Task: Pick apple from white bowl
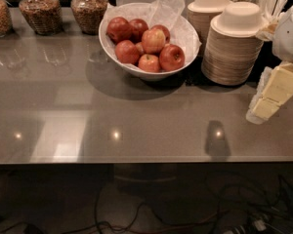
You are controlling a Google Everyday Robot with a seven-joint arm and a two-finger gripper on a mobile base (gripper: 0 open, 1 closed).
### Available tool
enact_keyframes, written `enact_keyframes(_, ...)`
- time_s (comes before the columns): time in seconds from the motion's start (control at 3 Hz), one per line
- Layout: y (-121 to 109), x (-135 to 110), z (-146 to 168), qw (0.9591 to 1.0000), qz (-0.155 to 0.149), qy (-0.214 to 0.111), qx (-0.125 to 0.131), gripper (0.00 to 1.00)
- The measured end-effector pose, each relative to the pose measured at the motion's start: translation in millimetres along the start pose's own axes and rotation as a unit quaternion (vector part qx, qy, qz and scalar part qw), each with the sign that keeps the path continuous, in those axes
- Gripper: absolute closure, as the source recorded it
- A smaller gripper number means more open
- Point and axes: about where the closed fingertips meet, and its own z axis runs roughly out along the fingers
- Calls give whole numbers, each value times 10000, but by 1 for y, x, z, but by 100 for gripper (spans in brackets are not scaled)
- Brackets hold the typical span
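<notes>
Toward the back of the counter [136, 126], the white bowl [109, 47] is sitting with crinkled white paper [170, 9] lining it and rising above its far rim. Several apples are lying piled inside it. The apple [153, 40], paler than the others and showing a pinkish-red skin with a yellow blush, is resting near the middle of the pile, touching the darker red apples [119, 29] around it and sitting just behind a smaller red-yellow apple [149, 63].

Right of the bowl, two stacks of beige disposable bowls [233, 50] are standing close together. Three glass jars [37, 9] of dry food are lining the back left edge.

At the far right edge of the view, the tool [269, 99] is hanging over the counter, well apart from the white bowl and beside the nearer stack. It is touching none of the apples, and I cannot tell whether it is open or closed.
</notes>
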Motion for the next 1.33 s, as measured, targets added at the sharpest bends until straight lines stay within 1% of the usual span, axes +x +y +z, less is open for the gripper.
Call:
enact_keyframes(0.33, -25, -18, 12, 9982, 245, -444, 319, 0)
enact_keyframes(0.67, -52, -42, 25, 9943, 388, -827, 554, 0)
enact_keyframes(1.0, -75, -65, 39, 9912, 418, -1056, 673, 0)
enact_keyframes(1.33, -95, -88, 55, 9891, 415, -1217, 712, 0)
